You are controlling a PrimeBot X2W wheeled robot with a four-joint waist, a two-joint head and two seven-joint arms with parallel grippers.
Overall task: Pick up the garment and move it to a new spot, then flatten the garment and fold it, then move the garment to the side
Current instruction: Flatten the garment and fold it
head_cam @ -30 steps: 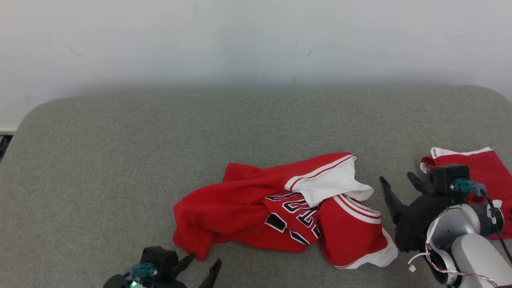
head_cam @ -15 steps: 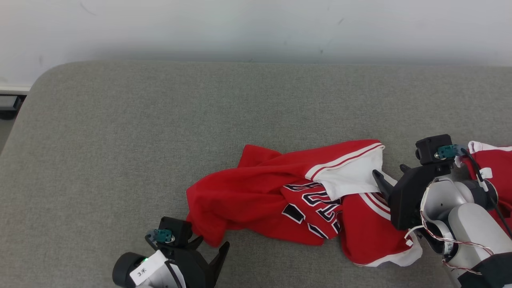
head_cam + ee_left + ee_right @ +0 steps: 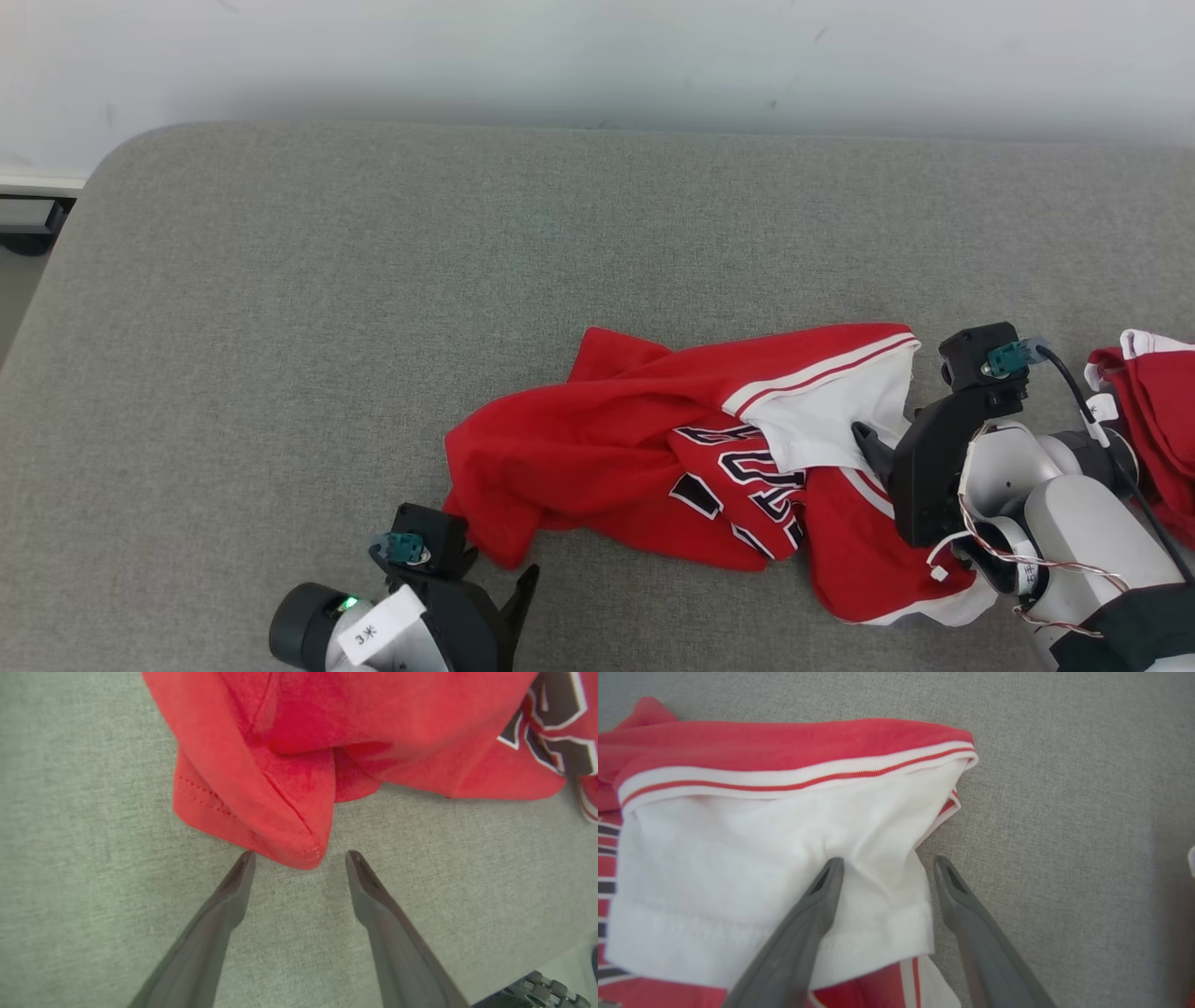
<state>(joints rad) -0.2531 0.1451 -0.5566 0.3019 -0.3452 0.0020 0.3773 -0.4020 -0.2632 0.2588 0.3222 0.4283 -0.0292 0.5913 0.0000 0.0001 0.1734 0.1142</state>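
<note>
Lettering on the garment is too crumpled to read. Left gripper and right gripper stand open at its edges, bare grey cushion beyond.

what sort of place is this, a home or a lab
Likely a test room staged like a home: a grey fabric-covered pad against a bare white wall, with a crumpled red jersey and a second red garment on it.

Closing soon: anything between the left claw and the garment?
Nothing: left wrist view shows the garment's corner just reaching the open left claw, bare grey cushion around.
</note>
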